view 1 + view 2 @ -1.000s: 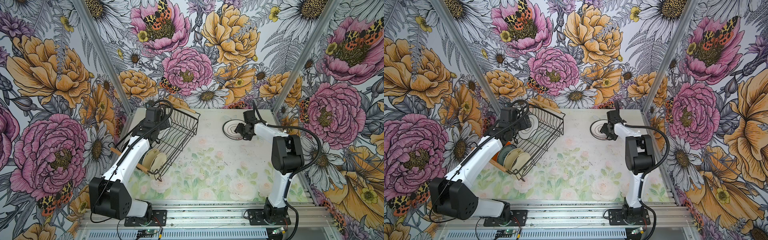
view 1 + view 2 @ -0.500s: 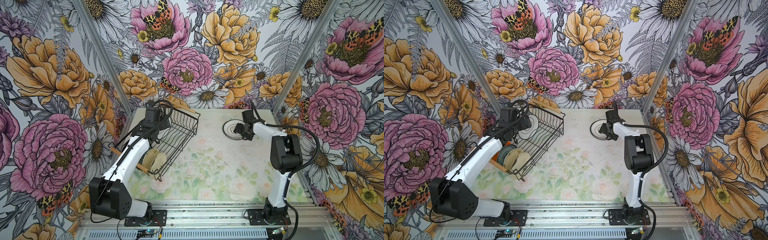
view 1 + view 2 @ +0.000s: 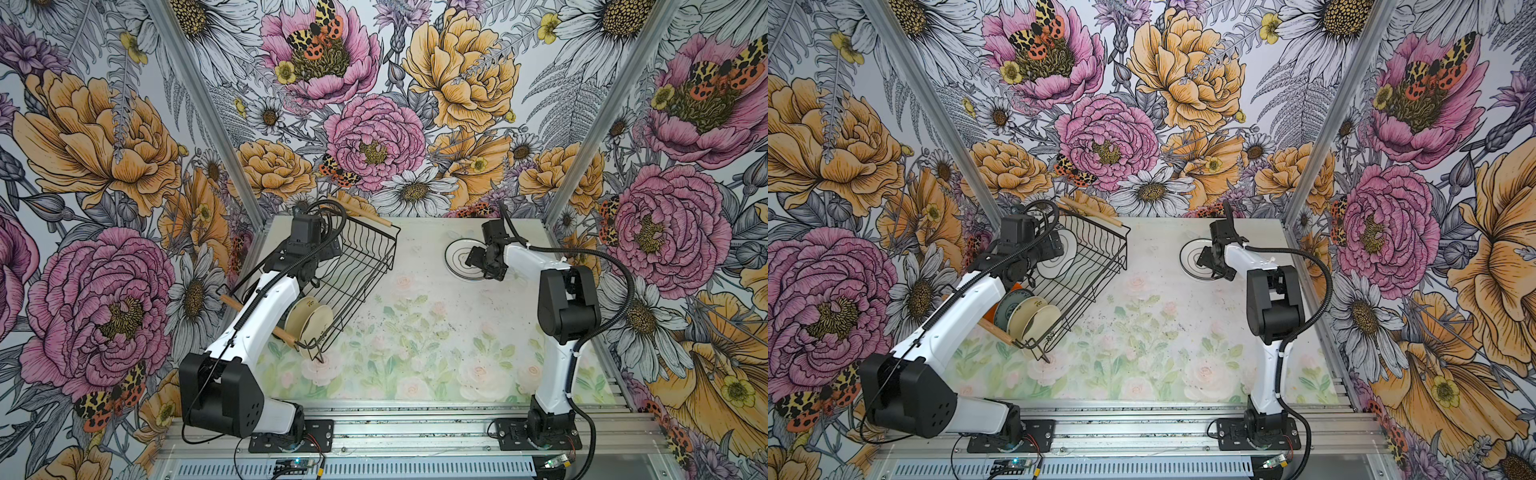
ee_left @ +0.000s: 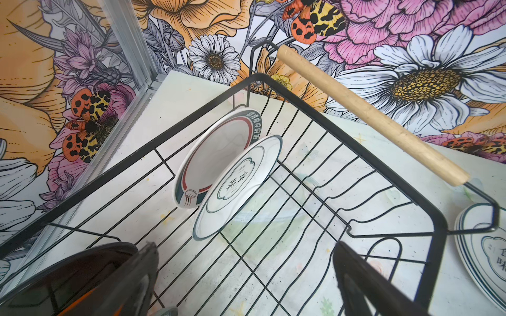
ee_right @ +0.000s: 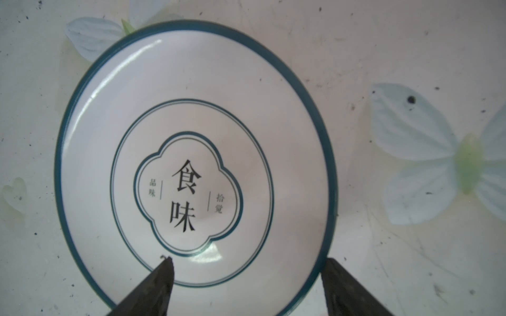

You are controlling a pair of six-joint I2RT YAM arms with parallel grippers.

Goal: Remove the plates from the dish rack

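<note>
The black wire dish rack (image 3: 361,257) (image 3: 1096,257) stands tilted at the left. Cream plates (image 3: 309,322) (image 3: 1034,318), a teal plate (image 3: 1009,305) and an orange one (image 3: 998,311) stand at its near end. In the left wrist view two white plates (image 4: 238,186) (image 4: 216,153) lean together against its far side. My left gripper (image 4: 243,246) (image 3: 1054,249) hangs open over the rack's wire floor (image 4: 273,260), holding nothing. A white, teal-rimmed plate (image 5: 191,164) (image 3: 461,259) (image 3: 1190,259) lies flat on the table. My right gripper (image 5: 248,260) (image 3: 473,262) is open, one finger over the plate and one just outside its rim.
The rack's wooden handles (image 4: 369,115) (image 3: 257,320) stick out at both ends. The flower-printed walls close in at the back and sides. A metal rail (image 3: 374,419) runs along the table's front edge.
My right gripper's jaws have spread wider over the plate on the table, and the wrist has shifted slightly. The left arm and the rack have stayed put.
</note>
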